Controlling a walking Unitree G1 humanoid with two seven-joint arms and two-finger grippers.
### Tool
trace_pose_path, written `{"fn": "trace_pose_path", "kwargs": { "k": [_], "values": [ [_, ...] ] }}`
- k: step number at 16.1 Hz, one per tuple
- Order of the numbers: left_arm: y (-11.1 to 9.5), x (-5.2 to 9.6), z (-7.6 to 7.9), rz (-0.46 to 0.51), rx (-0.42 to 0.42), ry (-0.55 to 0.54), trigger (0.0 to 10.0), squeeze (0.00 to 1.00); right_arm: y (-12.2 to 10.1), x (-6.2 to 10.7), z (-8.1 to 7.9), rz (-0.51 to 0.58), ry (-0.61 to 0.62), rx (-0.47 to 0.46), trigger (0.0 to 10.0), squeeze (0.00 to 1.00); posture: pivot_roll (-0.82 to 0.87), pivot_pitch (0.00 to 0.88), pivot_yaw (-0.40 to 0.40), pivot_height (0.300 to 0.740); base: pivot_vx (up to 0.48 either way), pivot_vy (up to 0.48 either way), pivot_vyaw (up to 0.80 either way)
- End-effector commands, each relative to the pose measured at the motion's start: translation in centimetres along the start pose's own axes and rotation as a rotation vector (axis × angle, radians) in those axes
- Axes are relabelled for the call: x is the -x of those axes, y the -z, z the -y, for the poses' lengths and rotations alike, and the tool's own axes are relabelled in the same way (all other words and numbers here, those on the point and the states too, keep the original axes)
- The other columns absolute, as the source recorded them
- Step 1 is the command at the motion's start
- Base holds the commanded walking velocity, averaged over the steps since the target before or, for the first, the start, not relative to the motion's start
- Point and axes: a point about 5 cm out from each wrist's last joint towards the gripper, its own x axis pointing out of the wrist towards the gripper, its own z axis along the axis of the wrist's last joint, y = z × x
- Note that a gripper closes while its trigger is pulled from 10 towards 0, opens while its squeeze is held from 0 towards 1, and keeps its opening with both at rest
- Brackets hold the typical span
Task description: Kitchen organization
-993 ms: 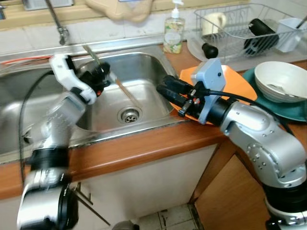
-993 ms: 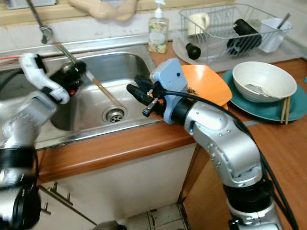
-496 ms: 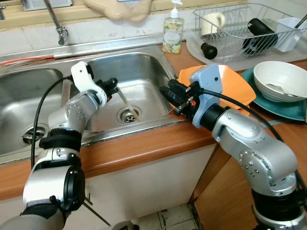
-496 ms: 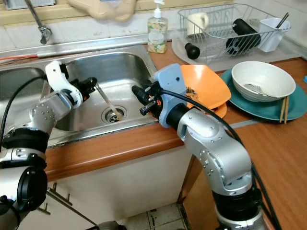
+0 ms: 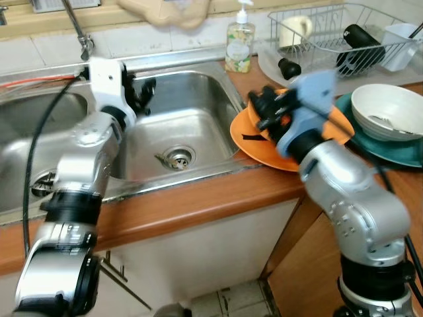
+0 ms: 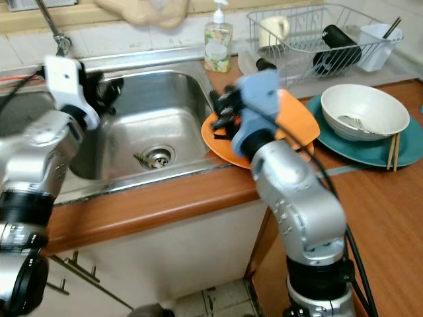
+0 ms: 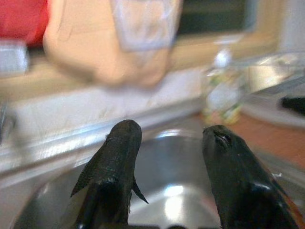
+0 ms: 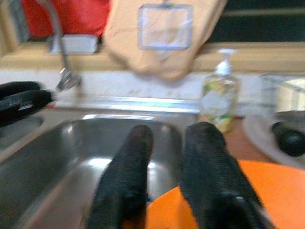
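Observation:
My left gripper is open above the back left corner of the right sink basin; the left wrist view shows its fingers spread with nothing between them. A small thin utensil lies on the basin floor beside the drain. My right gripper hovers over the left part of the orange plate, which sits on the counter edge and juts toward the sink. In the right wrist view its fingers stand a little apart, with the orange plate under them.
A soap bottle stands behind the sink, and the faucet is at the back left. A dish rack holds a mug and dark items. A white bowl rests on a teal plate, with chopsticks beside it.
My left gripper has let go of the stick and risen to the sink's back corner; a small utensil now lies by the drain. The right gripper swung over the orange plate, which now lies further left.

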Motion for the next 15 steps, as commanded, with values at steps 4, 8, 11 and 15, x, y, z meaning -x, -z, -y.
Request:
{"fn": "trace_pose_path", "kwargs": {
  "k": [4, 8, 11, 15],
  "values": [
    [0.5, 3.5, 1.8, 0.005, -0.003, 0.057, 10.0, 0.0, -1.2, 1.3, 1.0, 0.053, 0.043, 0.036, 10.0, 1.0, -0.06, 0.0, 0.048, 0.74, 0.0, 0.0, 0.0],
    [1.2, 6.2, 3.5, -0.03, -0.021, 0.009, 10.0, 0.0, -0.1, 2.6, 0.8, 0.012, 0.077, 0.024, 10.0, 1.0, -0.05, 0.0, 0.043, 0.74, 0.0, -0.072, 0.0],
    [1.5, 6.7, 4.2, -0.043, 0.022, -0.024, 10.0, 0.0, -0.2, 3.1, 1.0, 0.049, 0.14, -0.007, 10.0, 1.0, -0.05, 0.0, 0.059, 0.74, 0.0, -0.416, 0.0],
    [1.7, 6.9, 4.7, -0.073, 0.056, -0.018, 10.0, 0.0, -0.7, 3.8, 1.7, 0.103, 0.167, 0.008, 10.0, 1.0, -0.06, 0.0, 0.075, 0.74, 0.0, 0.0, 0.0]
  ]
}}
